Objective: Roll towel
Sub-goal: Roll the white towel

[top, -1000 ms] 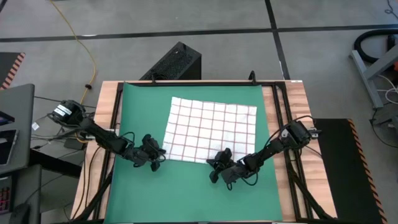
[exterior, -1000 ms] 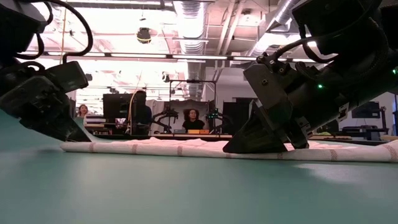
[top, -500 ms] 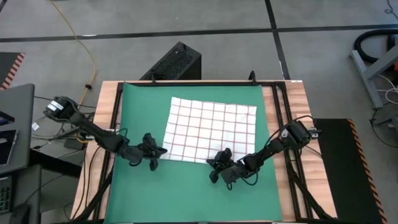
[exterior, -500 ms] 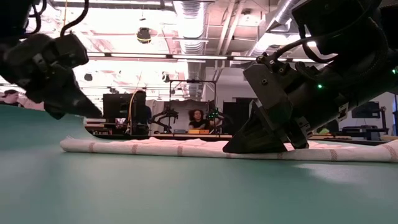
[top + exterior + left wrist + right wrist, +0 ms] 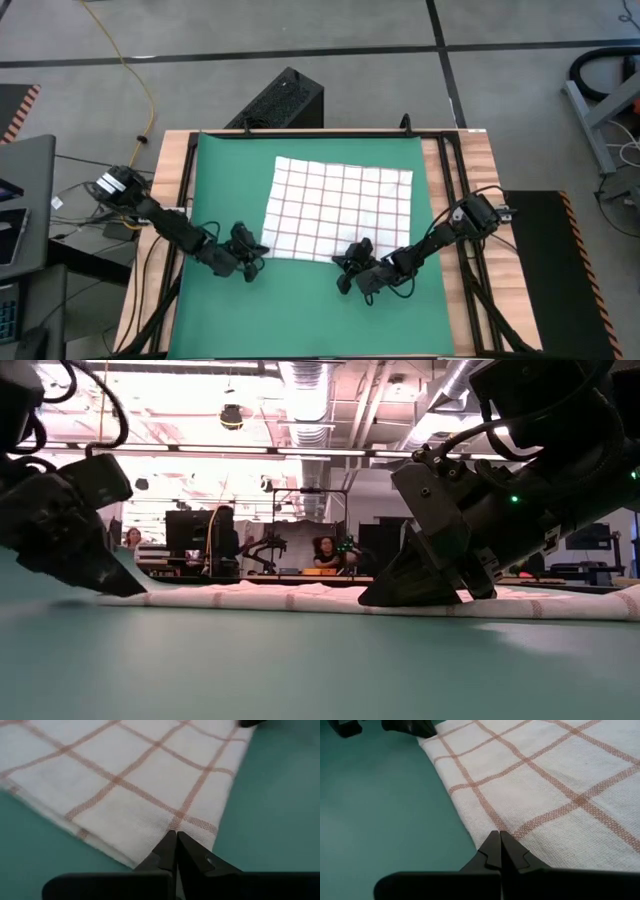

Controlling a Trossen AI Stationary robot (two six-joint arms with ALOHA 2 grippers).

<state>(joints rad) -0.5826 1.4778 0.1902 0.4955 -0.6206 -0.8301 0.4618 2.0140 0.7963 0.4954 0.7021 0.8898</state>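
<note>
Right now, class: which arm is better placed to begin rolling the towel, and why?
Neither clearly. The left gripper and the right gripper both sit, fingers shut, at the towel's near edge, the left by the near-left corner, the right well in from the near-right one, so both probably roll together.

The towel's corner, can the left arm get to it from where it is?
Probably yes. The left gripper sits shut with its tips right at the towel corner's edge, low on the green mat, and nothing lies between.

the left end effector has dropped back down to the towel's near-left corner.
</note>
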